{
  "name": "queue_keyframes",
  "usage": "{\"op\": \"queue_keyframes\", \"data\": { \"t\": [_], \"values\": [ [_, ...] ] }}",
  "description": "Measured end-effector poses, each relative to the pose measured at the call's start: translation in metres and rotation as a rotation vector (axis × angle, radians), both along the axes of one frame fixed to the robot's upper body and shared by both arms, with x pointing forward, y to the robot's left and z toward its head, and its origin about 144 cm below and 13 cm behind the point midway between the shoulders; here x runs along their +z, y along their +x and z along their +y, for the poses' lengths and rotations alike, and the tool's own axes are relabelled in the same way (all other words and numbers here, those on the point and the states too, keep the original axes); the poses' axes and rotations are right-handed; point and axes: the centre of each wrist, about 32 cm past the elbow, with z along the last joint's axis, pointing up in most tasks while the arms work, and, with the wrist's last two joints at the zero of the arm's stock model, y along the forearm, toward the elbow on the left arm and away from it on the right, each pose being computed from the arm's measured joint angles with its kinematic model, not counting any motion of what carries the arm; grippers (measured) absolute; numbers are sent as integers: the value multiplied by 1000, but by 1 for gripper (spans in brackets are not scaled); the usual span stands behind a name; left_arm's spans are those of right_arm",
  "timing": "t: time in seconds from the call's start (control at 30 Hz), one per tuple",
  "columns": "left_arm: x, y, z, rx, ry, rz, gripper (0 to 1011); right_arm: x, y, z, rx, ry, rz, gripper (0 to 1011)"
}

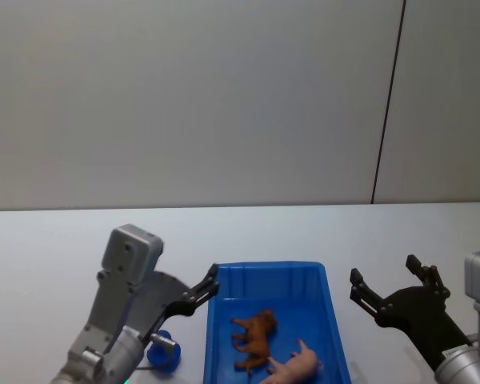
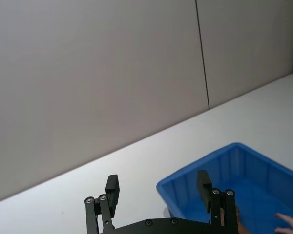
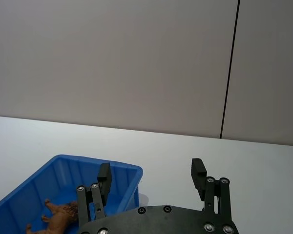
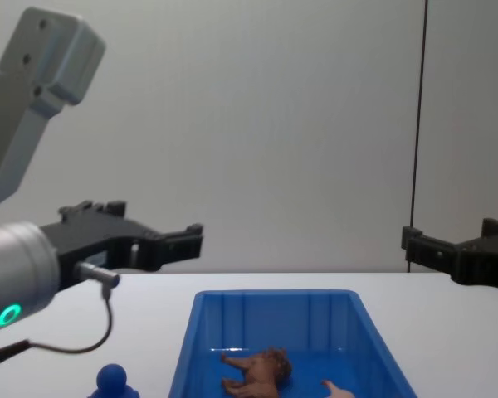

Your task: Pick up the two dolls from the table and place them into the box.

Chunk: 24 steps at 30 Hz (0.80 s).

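Lion (image 1: 254,339), pig (image 1: 296,366): in box (image 1: 266,280), between empty spread left gripper (image 2: 158,190) and right gripper (image 3: 150,177). Risk: an arm clipping the box rim.

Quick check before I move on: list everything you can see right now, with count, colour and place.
lion: 1, brown, lying inside the box, toward its left side.
pig: 1, pale pink, inside the box, beside the lion on the near right.
box: 1, bright blue, on the table between the arms.
knobbed object: 1, blue, on the table left of the box.
table: 1, white.
left gripper: open, raised left of the box.
right gripper: open, raised right of the box.
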Motion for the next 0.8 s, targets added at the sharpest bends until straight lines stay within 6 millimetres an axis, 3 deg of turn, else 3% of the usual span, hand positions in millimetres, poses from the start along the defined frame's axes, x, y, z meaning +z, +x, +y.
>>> {"op": "queue_keyframes", "data": {
  "t": [0.37, 0.8],
  "values": [
    [-4, -6, 21, 44, -6, 147, 1003, 0, -1, -1, -4, 0, -3, 1001],
    [-17, 5, 39, 42, 4, 295, 1003, 1, -1, -1, -5, -1, -3, 1001]
  ]
}}
